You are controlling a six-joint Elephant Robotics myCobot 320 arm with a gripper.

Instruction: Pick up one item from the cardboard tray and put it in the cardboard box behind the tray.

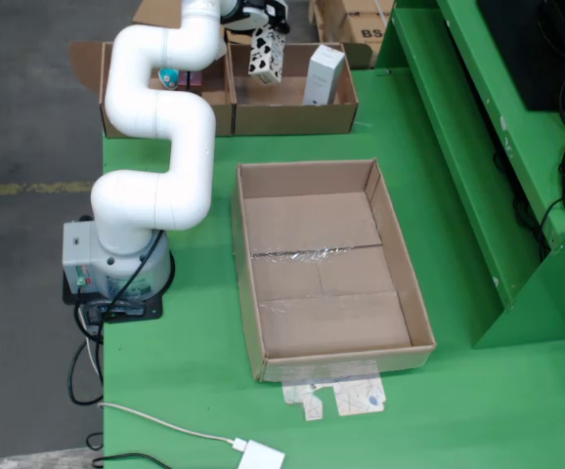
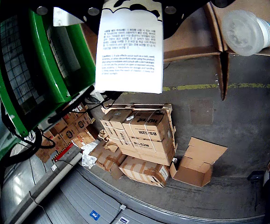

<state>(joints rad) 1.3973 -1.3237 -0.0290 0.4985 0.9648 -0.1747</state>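
The large cardboard tray [image 1: 324,322] lies in the middle of the green table and shows no items inside. My gripper [image 1: 266,32] is at the far edge, shut on a white box with black cow patches [image 1: 266,57], held above the cardboard box [image 1: 292,118] behind the tray. A white carton [image 1: 324,74] stands upright in that box. In the wrist view the held box [image 2: 130,46] hangs in front of the camera with small print facing me, and the floor and stacked cartons show behind it.
A second cardboard box [image 1: 219,115] to the left holds a bottle with a blue label [image 2: 249,30]. The arm's base [image 1: 116,264] stands left of the tray. A green rack [image 1: 478,147] runs along the right. A white adapter [image 1: 261,456] and cable lie at the front.
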